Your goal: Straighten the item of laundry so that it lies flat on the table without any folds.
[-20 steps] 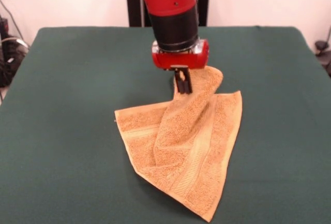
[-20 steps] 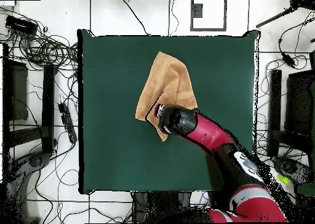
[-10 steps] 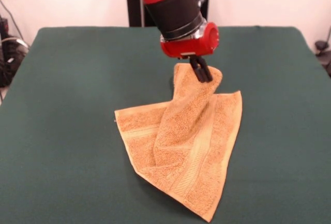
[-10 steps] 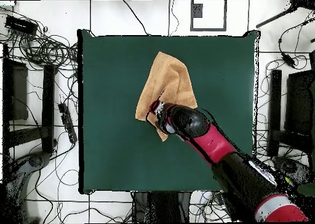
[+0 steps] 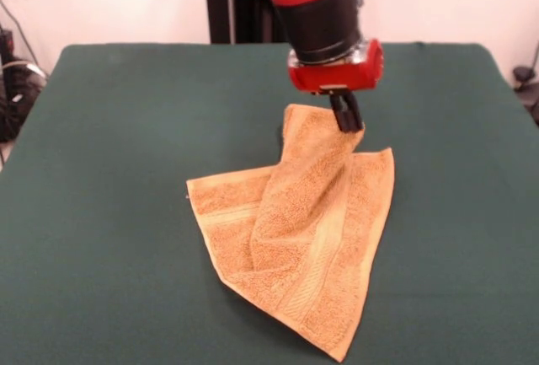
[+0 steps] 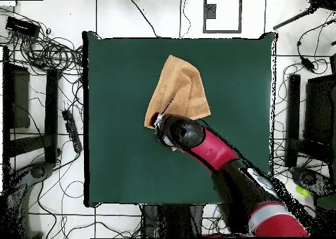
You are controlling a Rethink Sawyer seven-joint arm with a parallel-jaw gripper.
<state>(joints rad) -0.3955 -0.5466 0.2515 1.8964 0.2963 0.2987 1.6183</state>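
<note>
- The orange-tan towel (image 6: 178, 92) lies folded over itself on the green bench (image 6: 118, 151), nearer its far edge.
- The red and black arm (image 6: 216, 154) reaches in from the lower right, its end covering the towel's near corner.
- Cables (image 6: 46, 49) lie on the floor around the bench.

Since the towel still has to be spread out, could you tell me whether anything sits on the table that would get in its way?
Nothing visible does. The gripper is shut but empty above the towel's raised far corner, and the green table around the folded towel carries no other object in either view.
</note>
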